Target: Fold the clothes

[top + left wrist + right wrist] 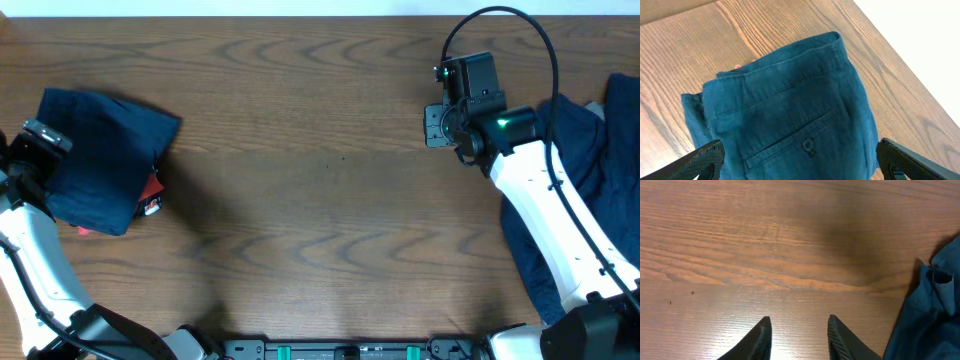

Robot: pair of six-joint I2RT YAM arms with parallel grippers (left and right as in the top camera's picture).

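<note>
A folded navy-blue pair of shorts (pixel 100 150) lies at the table's far left. The left wrist view shows its waistband and a buttoned back pocket (pixel 790 110). My left gripper (pixel 42 140) hovers over its left side, jaws wide open (pixel 800 162) on either side of the cloth, gripping nothing. A loose pile of navy clothes (pixel 585 190) lies at the right edge, partly under my right arm. It also shows in the right wrist view (pixel 935 310). My right gripper (pixel 437 125) is open and empty (pixel 799 335) over bare wood, left of that pile.
A small red and white object (pixel 150 195) peeks out from under the folded shorts' right edge. A white item (pixel 625 95) sits at the far right edge. The wooden table (pixel 320 200) spans the middle between the two arms.
</note>
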